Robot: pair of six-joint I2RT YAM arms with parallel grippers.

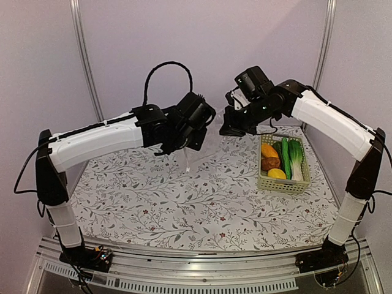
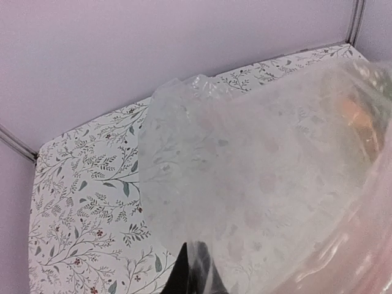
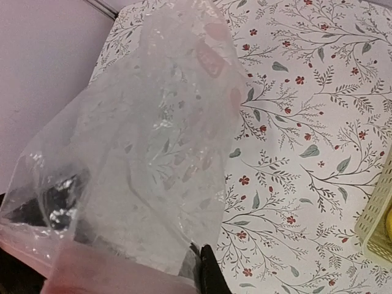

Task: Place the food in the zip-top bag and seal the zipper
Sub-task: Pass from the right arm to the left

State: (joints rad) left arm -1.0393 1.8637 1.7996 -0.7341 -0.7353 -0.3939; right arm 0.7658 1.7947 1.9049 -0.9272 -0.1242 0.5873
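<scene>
Zip-top bag (image 3: 153, 153) — in both closed grippers (image 2: 190, 274) (image 3: 206, 277)

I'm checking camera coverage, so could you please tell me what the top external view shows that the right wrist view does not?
Only top external: the left arm and right arm, and the green, orange and brown food filling the basket. Only right wrist: red marks on the zip-top bag, close up. Both: the floral table cover, the bag, the basket.

left hand (image 1: 184, 143) closed | right hand (image 1: 231, 127) closed | 2 arms raised, angled inward
</scene>
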